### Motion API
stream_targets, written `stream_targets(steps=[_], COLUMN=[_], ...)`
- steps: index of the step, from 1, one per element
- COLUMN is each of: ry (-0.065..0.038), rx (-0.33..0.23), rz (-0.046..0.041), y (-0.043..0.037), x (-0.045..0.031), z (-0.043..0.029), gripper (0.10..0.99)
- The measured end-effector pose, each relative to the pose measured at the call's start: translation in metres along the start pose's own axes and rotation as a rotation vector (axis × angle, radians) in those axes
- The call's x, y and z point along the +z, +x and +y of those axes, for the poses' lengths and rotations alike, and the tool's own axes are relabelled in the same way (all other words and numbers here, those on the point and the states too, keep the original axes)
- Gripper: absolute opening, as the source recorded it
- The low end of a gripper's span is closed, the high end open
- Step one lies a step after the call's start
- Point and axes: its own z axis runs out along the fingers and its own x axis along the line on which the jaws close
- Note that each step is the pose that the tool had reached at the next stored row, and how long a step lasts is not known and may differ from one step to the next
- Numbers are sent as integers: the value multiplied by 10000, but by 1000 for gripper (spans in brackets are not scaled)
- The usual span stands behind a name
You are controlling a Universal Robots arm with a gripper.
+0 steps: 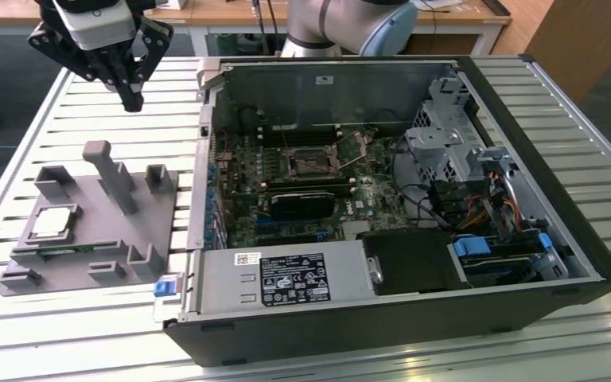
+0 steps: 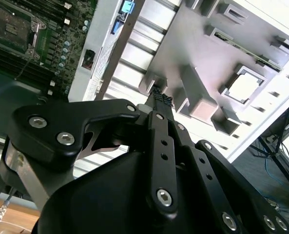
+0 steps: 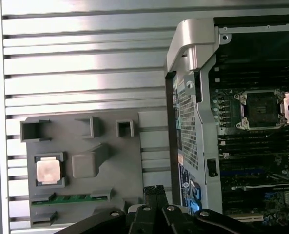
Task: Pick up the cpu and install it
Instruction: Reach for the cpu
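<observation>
Gripper (image 1: 133,103) empty, fingers together, above grey tray (image 1: 169,219); cpu (image 1: 53,223) in tray pocket, best approached square-on, fingers parted.

An open computer case (image 1: 317,334) lies on its side on a slatted metal desk (image 1: 29,334), its green motherboard (image 1: 252,183) exposed. A grey power supply (image 1: 284,278) sits along the near wall, with a silver drive cage (image 1: 444,143) and orange cables (image 1: 486,211) towards the exterior view's right. Beside the case, a grey fixture tray (image 1: 168,215) carries an upright post (image 1: 114,175) and a green circuit strip (image 3: 68,198).
</observation>
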Motion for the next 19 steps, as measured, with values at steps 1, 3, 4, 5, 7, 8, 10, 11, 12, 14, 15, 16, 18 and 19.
stream_targets(steps=[1, 3, 4, 5, 7, 8, 10, 11, 12, 14, 15, 16, 18, 19], ry=[0, 0, -1, 0, 0, 0, -1, 0, 0, 0, 0, -1, 0, 0], rx=[0, 0, -1, -1, -1, -1, -1, -1, -1, -1, 0, 0, -1, 0], rz=[0, 0, -1, 0, 0, 0, -1, 0, 0, 0, 0, 0, 0, -1], y=[11, 32, 43, 55, 79, 92, 118, 132, 145, 168, 180, 190, 213, 227], x=[0, 0, 0, 0, 0, 0, 0, 0, 0, 0, 0, 0, 0, 0], z=[-1, -2, -3, -4, -6, -7, -9, -10, -11, -13, -14, -14, -16, -17], gripper=[106, 106, 106, 106, 106, 106, 106, 106, 106, 106, 106, 106, 106, 106])
